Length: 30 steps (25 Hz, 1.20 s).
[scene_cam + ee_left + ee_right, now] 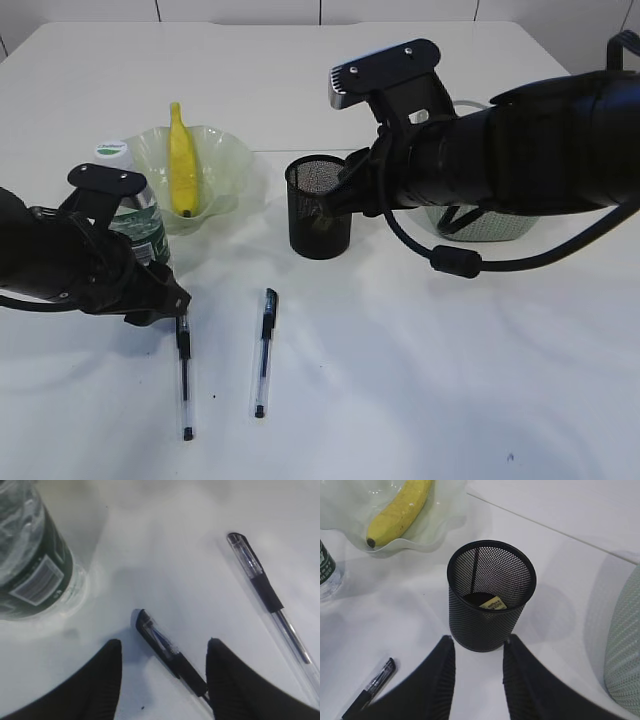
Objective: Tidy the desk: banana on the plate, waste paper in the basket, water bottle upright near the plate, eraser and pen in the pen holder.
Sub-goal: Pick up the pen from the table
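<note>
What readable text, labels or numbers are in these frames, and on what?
None can be read.
Clear plastic water bottle with dark green label: white panel with a barcode, print too blurred.
White bottle cap: green marking, too small.
Pale yellow eraser inside the black mesh pen holder: dark print, too small.
Two clear pens with black grips: no visible text.

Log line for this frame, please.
left pincer: open over pen | eraser: in pen holder | banana: on plate

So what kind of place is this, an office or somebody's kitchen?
Probably a test bench staged as an office desk: a bare white tabletop, two pens beside a black mesh pen holder, and a banana in a green dish.
</note>
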Each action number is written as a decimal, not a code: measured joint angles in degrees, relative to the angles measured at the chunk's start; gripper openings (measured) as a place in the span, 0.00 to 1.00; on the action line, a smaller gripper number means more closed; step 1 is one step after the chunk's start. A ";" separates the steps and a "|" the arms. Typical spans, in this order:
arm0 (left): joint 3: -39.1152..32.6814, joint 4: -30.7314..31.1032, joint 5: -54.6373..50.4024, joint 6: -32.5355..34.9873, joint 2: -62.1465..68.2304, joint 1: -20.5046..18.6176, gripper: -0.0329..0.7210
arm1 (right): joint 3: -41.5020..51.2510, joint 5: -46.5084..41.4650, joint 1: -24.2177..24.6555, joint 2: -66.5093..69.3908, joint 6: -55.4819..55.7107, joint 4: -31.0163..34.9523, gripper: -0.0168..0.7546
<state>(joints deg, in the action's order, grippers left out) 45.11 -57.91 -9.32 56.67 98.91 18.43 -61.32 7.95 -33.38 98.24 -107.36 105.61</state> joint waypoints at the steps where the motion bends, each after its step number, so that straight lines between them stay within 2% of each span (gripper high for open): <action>1: 0.00 -0.13 0.41 0.00 0.00 0.00 0.55 | 0.00 0.00 0.00 0.00 0.00 0.00 0.34; 30: 0.00 -2.07 1.37 0.00 2.35 0.00 0.55 | 0.00 0.00 0.00 0.00 -0.39 0.00 0.34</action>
<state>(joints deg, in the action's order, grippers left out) 45.11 -59.98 -7.96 56.67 101.26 18.43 -61.32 7.95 -33.38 98.24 -107.75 105.61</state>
